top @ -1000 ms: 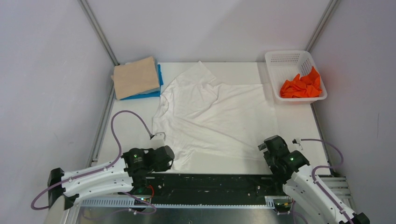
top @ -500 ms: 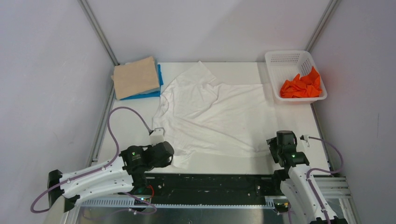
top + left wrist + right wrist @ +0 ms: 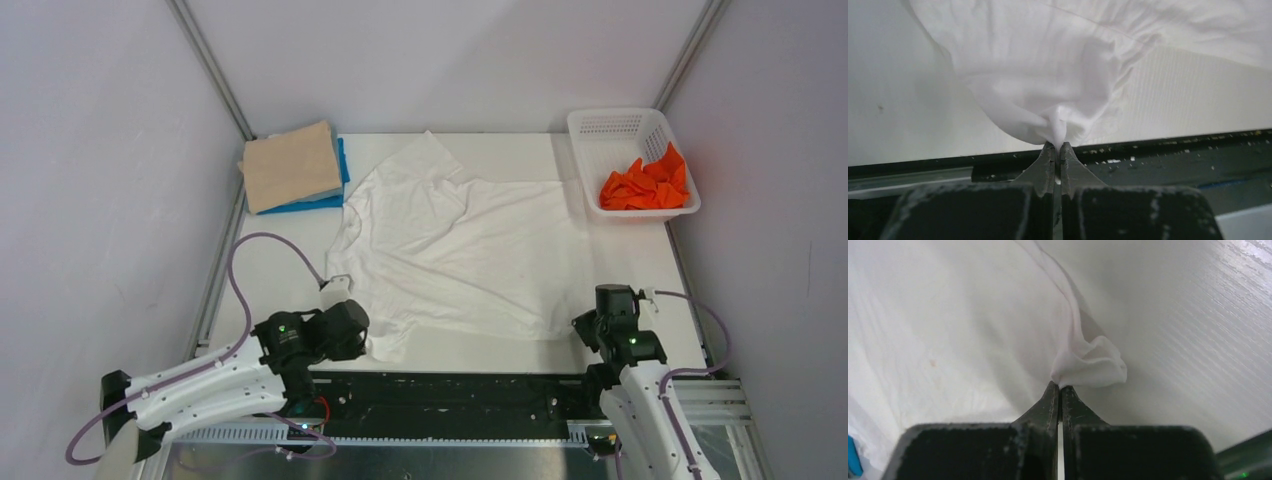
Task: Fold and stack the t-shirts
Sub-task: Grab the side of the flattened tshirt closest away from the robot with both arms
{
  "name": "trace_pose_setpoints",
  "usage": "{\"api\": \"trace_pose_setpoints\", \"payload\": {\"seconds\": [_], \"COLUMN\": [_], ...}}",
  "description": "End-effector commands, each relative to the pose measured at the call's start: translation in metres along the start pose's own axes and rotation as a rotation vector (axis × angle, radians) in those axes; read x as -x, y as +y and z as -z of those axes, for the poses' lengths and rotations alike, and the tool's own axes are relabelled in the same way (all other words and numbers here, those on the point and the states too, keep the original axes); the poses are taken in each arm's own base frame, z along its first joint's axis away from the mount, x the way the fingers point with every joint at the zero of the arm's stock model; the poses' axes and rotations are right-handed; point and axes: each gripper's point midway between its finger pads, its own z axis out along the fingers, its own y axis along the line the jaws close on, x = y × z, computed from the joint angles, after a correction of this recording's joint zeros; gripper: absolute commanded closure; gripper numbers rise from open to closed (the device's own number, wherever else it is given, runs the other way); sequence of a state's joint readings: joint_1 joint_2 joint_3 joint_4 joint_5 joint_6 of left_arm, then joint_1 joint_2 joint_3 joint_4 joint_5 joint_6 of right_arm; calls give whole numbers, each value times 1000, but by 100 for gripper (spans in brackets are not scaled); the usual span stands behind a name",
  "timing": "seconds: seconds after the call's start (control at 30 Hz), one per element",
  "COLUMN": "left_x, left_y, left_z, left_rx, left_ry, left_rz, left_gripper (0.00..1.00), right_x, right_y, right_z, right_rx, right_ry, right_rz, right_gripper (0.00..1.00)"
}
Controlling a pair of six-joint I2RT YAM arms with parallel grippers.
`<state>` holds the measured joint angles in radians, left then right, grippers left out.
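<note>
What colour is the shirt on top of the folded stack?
Beige-tan shirt; top external view shows it best.

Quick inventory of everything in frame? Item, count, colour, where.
white t-shirt: 1, white, spread out mid-table
beige t-shirt: 1, beige-tan, folded, far-left corner, on top of the blue one
blue t-shirt: 1, bright blue, under the beige, only edges showing
orange t-shirt: 1, orange, crumpled in the basket
basket: 1, white lattice, far-right corner
table: 1, white
left claw: 1, black, shut on the white t-shirt's near-left corner
right claw: 1, black, shut on its near-right corner
</note>
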<state>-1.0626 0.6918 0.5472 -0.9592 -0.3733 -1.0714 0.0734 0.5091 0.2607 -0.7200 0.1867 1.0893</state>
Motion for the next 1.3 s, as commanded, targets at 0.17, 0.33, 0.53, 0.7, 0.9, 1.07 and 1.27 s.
{"api": "trace_pose_setpoints", "payload": {"seconds": [0.17,0.33,0.53,0.7,0.9,1.07,1.27], "left_x": [-42,-54,-68,-72,-29,19,62], "left_y": [-22,-27,-41,-44,-55,-51,-55], "left_z": [24,33,49,50,49,42,37], "left_rx": [-183,-235,-269,-255,-250,-224,-201], "left_ry": [213,241,278,248,39,-113,-199], "left_rz": [89,109,97,76,71,120,117], "left_gripper": [100,100,100,100,100,100,100], "right_x": [1,1,-6,-11,-2,7,12], "right_y": [6,6,7,5,9,12,27], "right_z": [61,87,98,101,95,79,62], "right_rx": [29,95,147,149,137,57,15], "right_ry": [76,75,80,95,47,9,5], "right_rz": [93,73,93,97,99,153,192], "right_gripper": [100,100,100,100,100,100,98]}}
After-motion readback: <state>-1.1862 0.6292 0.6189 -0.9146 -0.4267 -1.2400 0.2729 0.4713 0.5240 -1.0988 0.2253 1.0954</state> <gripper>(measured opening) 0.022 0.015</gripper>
